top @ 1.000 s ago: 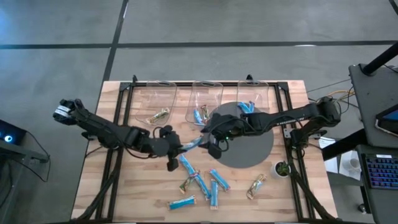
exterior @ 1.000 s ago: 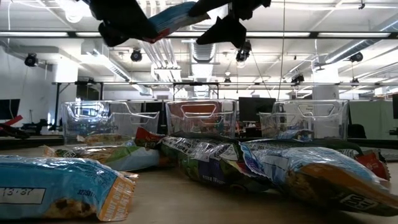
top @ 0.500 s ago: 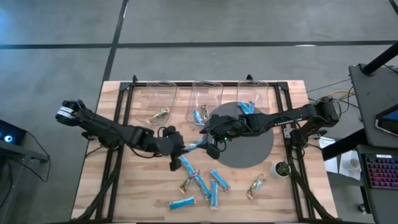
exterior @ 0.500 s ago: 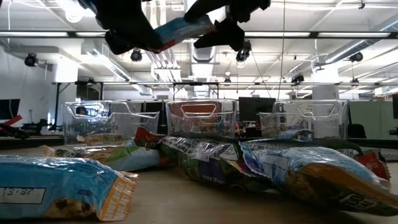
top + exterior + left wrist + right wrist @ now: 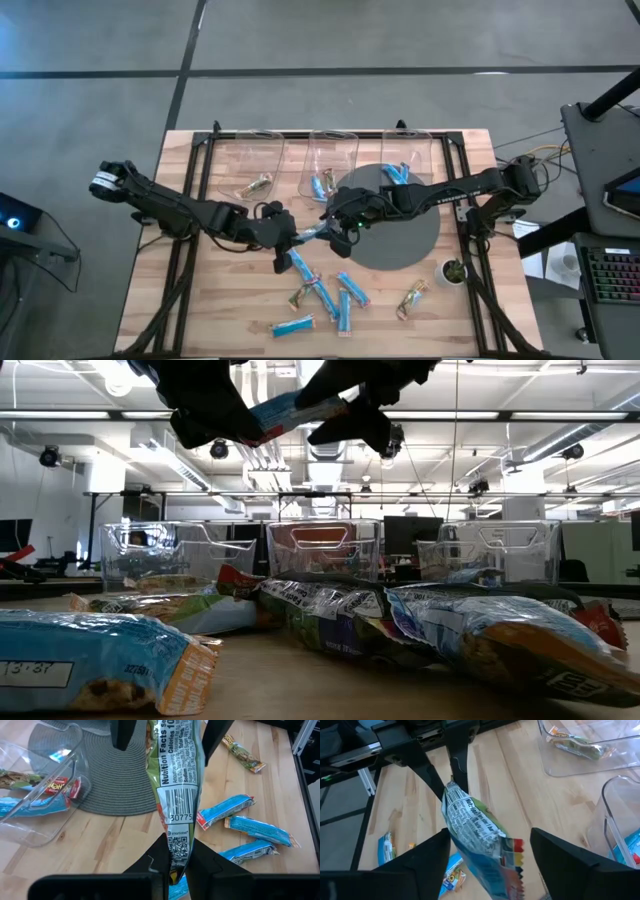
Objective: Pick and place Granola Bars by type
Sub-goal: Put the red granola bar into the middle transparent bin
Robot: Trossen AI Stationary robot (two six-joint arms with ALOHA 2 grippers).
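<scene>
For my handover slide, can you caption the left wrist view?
Left gripper pinches one end of a granola bar while the right gripper's open fingers straddle its far end.

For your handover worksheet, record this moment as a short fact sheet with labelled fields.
Held item: granola bar, lifted above the table
Left claw: shut on the bar's end
Right claw: open, fingers either side of the bar's other end
Loose bars: scattered on the table's near side
Clear bins: three, along the far edge

I'm looking straight down over the tabletop (image 5: pixel 200 320) with one camera and level across it with another, and both wrist cameras are sharing one close bar (image 5: pixel 177 785).
</scene>
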